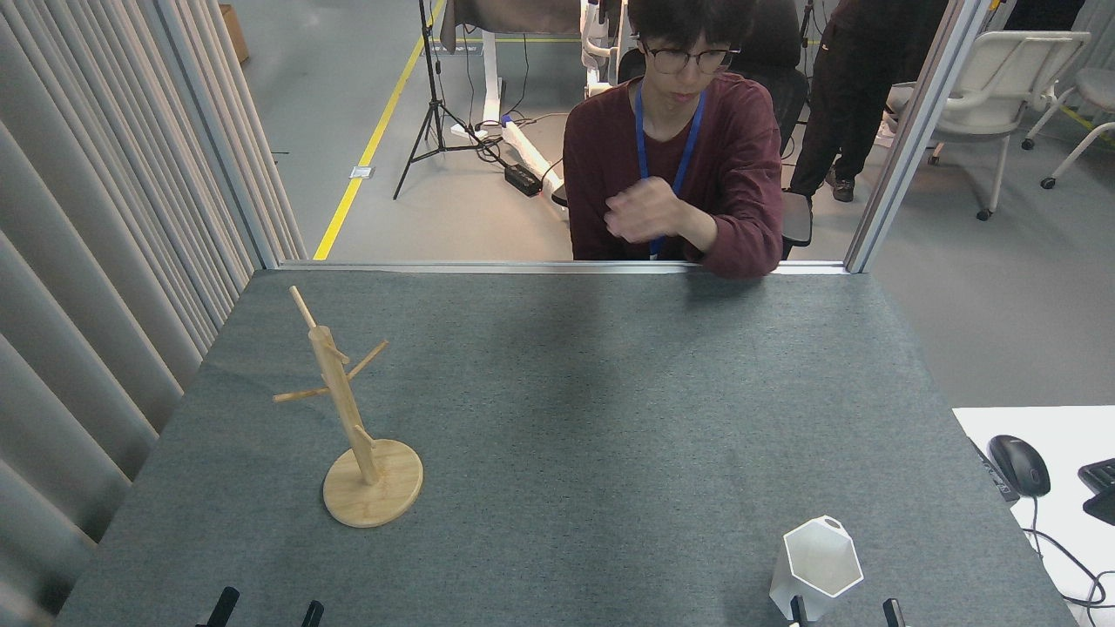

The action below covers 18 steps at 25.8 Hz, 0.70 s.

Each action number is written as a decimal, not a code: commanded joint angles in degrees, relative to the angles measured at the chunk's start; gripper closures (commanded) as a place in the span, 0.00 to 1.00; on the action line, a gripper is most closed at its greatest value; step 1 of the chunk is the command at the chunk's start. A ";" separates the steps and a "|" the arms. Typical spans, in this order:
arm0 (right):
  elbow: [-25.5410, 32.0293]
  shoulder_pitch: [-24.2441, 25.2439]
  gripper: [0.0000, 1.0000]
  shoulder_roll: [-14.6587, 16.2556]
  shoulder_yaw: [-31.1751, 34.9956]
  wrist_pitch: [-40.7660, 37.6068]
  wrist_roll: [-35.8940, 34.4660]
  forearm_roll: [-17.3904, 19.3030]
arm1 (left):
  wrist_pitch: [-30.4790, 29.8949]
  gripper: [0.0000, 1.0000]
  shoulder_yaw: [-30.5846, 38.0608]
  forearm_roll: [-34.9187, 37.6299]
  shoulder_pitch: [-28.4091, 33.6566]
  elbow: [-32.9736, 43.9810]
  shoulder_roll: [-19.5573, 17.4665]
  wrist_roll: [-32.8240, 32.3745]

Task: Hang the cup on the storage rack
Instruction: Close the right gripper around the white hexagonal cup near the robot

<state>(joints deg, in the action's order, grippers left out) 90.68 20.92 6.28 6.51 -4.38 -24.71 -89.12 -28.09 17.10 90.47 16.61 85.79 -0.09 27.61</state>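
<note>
The cup [816, 568] stands upright on the grey counter [610, 418], its open hexagonal mouth facing up and its small pierced rim tab on the far edge, pointing away from me. It sits right at my right gripper [843, 611], whose two dark fingertips just poke up from the bottom edge of the view; the left tip shows against the cup's base and the other stands just to the cup's right, so the fingers are spread apart, but I cannot tell whether either one touches the cup. Well off to the left of that gripper, and farther out on the counter, the storage rack [353, 427] stands on its round disc base, its post leaning slightly in my view and thin pegs angling off near the top, all of them bare. My left gripper [266, 610] shows only as two dark tips at the bottom edge, separated with nothing between them, and the rack lies ahead of it and a little to its right. Beyond the far edge of the counter a person in a dark red top [675, 165] sits facing me with one hand [640, 213] raised to the chest. To the right of my right gripper, off the counter, a black mouse [1019, 464] lies on a white desk [1058, 514].
</note>
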 commanded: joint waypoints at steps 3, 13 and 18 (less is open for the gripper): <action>-0.07 0.00 0.01 -0.04 0.00 -0.02 0.01 0.00 | 0.49 0.00 -0.05 0.06 0.00 -0.62 0.00 -0.28; -2.17 -1.41 0.01 0.05 -0.44 -0.63 0.45 0.09 | 0.49 0.00 0.66 -0.73 0.00 -1.85 0.00 0.16; -6.75 -5.19 0.01 0.31 -0.35 -1.16 0.45 0.26 | 0.49 0.00 0.66 -0.73 0.00 -1.94 0.00 0.25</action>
<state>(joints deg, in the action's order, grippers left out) 86.31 17.69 6.31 6.11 -5.21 -24.36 -88.99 -27.56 17.75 89.77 16.62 83.94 -0.08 27.85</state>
